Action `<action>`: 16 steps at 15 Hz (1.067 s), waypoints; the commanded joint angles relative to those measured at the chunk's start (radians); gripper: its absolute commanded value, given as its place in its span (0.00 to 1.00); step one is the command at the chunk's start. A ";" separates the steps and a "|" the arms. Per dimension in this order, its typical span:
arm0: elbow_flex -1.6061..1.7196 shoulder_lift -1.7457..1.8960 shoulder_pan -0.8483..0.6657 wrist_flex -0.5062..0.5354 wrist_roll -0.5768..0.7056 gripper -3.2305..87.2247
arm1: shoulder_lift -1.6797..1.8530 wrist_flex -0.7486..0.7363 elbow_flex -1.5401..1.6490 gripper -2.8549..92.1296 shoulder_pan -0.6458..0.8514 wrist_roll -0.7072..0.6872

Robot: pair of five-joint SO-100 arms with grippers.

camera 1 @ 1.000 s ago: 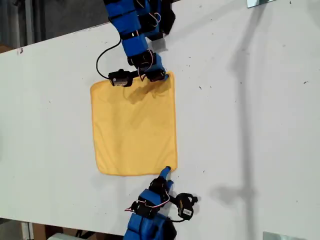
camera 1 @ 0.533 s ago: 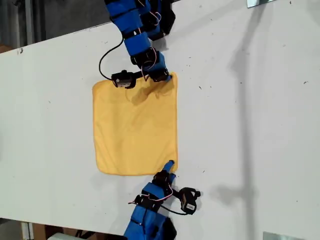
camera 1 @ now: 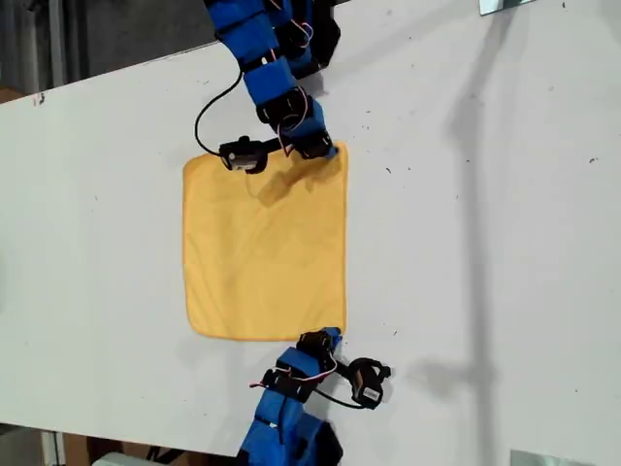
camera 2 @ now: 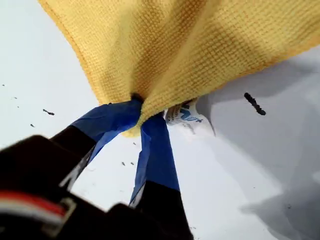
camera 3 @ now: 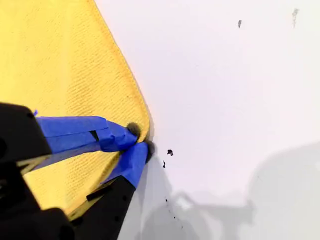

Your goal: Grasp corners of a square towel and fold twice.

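Note:
The square towel, yellow-orange, lies spread flat on the white table. My first gripper reaches in from the exterior view's top. It is shut on the towel corner nearest the exterior view's top right. That corner is raised off the table, with a small white tag beside it. My second gripper comes in from the exterior view's bottom. This gripper is shut on the corner at the towel's bottom right in the exterior view, low against the table.
The table's far edge runs along the exterior view's top left, with dark floor beyond it. Metal brackets sit at the top right and bottom right of that view. Small black specks dot the surface.
The towel has slid slightly toward the exterior view's right with my first gripper. My second gripper reached over the lower corner, then closed on it.

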 commanded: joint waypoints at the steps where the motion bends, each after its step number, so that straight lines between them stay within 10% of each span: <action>1: -0.095 0.032 0.021 0.074 0.031 0.03 | 0.092 0.067 -0.109 0.03 -0.032 0.009; 9: -0.153 0.509 0.014 0.229 0.213 0.03 | 0.195 0.334 -0.391 0.03 0.041 -0.075; 16: 0.069 1.138 -0.301 0.413 0.244 0.03 | 0.405 0.383 -0.379 0.03 0.460 -0.253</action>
